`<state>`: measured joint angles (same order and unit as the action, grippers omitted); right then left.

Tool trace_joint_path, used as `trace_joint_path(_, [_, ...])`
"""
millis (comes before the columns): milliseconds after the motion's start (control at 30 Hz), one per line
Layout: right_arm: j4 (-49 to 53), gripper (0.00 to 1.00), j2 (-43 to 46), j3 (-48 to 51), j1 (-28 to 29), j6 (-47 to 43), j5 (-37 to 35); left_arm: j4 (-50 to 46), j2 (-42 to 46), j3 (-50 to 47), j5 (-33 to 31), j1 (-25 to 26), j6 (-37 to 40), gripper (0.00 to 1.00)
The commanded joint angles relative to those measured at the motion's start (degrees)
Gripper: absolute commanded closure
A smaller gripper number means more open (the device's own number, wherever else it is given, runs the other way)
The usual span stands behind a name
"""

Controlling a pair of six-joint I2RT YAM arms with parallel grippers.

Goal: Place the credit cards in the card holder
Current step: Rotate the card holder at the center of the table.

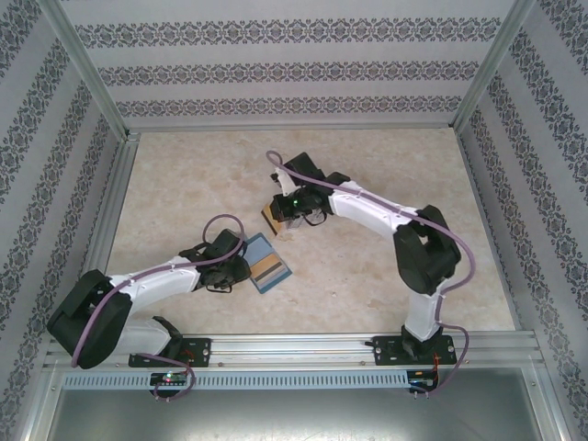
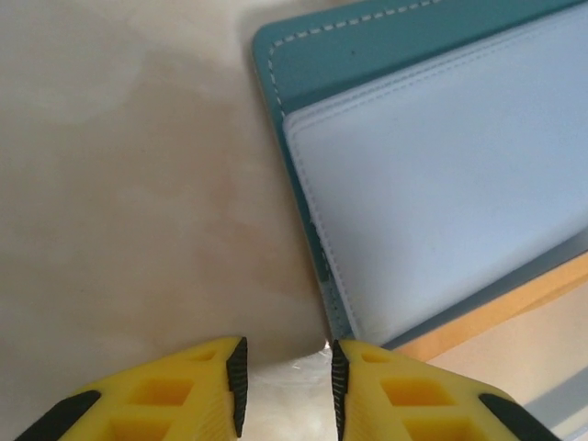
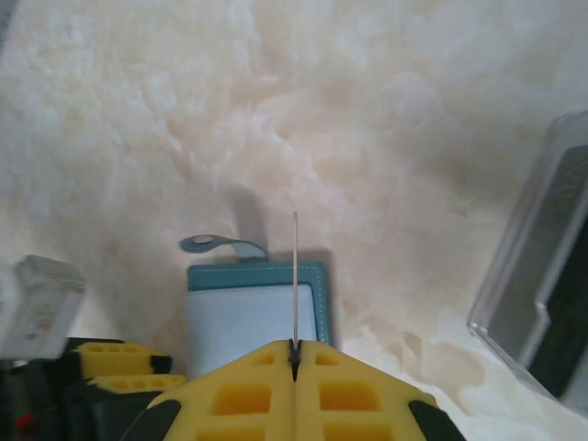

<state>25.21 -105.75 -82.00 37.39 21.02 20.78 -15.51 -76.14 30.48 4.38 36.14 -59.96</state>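
Teal-blue folding card holder [image 1: 266,263] lies open on the beige table [image 1: 367,175], with an orange card [image 2: 496,317] tucked in a pocket. Right gripper [image 3: 294,347] is pinched together on a thin brownish plastic credit card [image 3: 294,266], held edge-on toward the holder, likely for slotting. Left gripper [image 2: 288,386] has its jaws apart at the holder's corner, probably to steady it. No legible writing.

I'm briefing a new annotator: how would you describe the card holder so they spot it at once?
On the beige table, look just ahead of the left gripper. The card holder lies open there, teal-blue with a paler blue inside; the credit card pinched in the right gripper is far thinner and smaller.
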Motion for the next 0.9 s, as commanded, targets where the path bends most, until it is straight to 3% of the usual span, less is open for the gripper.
trace_joint_path(0, [0.2,1.00,7.6,4.2,-1.5,0.7,-0.4,11.7,-5.7,-0.4,13.6,6.3,-5.0,0.73])
trace_joint_path(367, [1.1,1.00,27.8,21.5,-4.5,4.2,0.2,22.7,-16.1,5.1,14.1,13.0,-10.8,0.81])
trace_joint_path(600, [-5.0,1.00,37.9,36.4,-5.5,14.1,1.5,24.9,-15.6,8.7,10.0,16.5,-13.4,0.81])
trace_joint_path(733, [-12.5,1.00,37.7,43.8,-5.0,20.2,2.2,15.8,-10.1,10.5,3.9,16.7,-10.9,0.80])
trace_joint_path(867, [-20.2,1.00,37.3,47.8,-4.7,24.3,1.8,3.2,-3.6,13.7,-3.0,15.1,-5.7,0.64])
